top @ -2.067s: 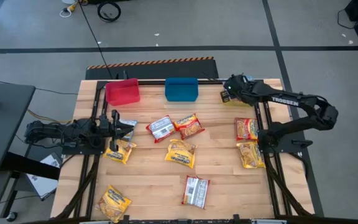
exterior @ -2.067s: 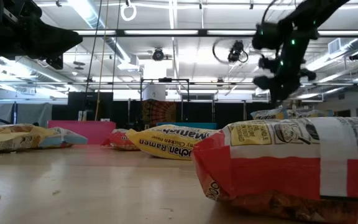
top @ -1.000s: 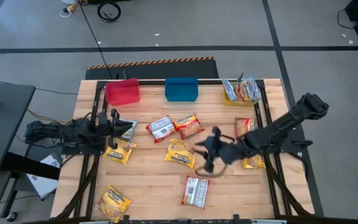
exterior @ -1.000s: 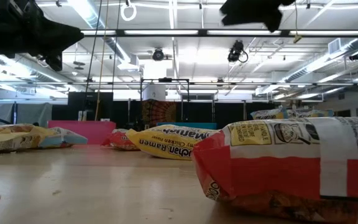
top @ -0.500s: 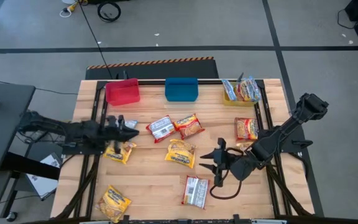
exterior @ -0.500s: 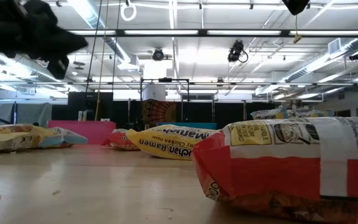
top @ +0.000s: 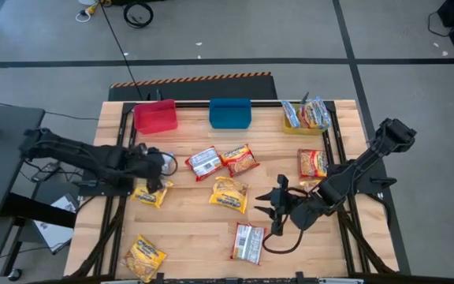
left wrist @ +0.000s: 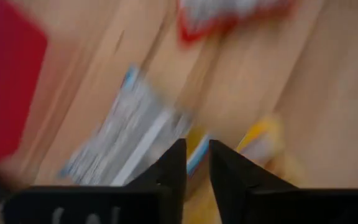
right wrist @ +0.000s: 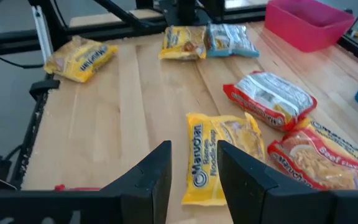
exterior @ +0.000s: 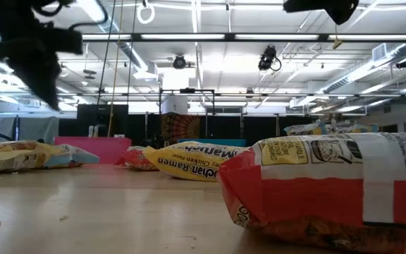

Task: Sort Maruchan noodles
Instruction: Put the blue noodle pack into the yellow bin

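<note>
Several ramen packets lie flat on the wooden table. My left gripper (top: 160, 164) hangs over a pale blue-silver packet (top: 164, 160), which also shows in the left wrist view (left wrist: 126, 140), with a yellow packet (top: 152, 192) beside it. Its fingers stand a narrow gap apart and hold nothing. My right gripper (top: 270, 207) is open and empty above the table's middle, pointing toward the left edge at a yellow packet (top: 228, 194), which also shows in the right wrist view (right wrist: 219, 155). A red packet (top: 249, 242) lies near it.
A red bin (top: 155, 116), a blue bin (top: 230, 113) and a yellow bin (top: 304, 114) holding packets stand along the far edge. More packets lie mid-table (top: 205, 162) (top: 241, 158), at the right (top: 312, 163) and near left (top: 145, 256). A large red packet (exterior: 330, 190) fills the low view.
My left gripper has gone lower and tipped from level to pointing down over the pale blue-silver packet. My right gripper has gone a long way toward the near edge, beside the middle yellow packet. No packet has moved.
</note>
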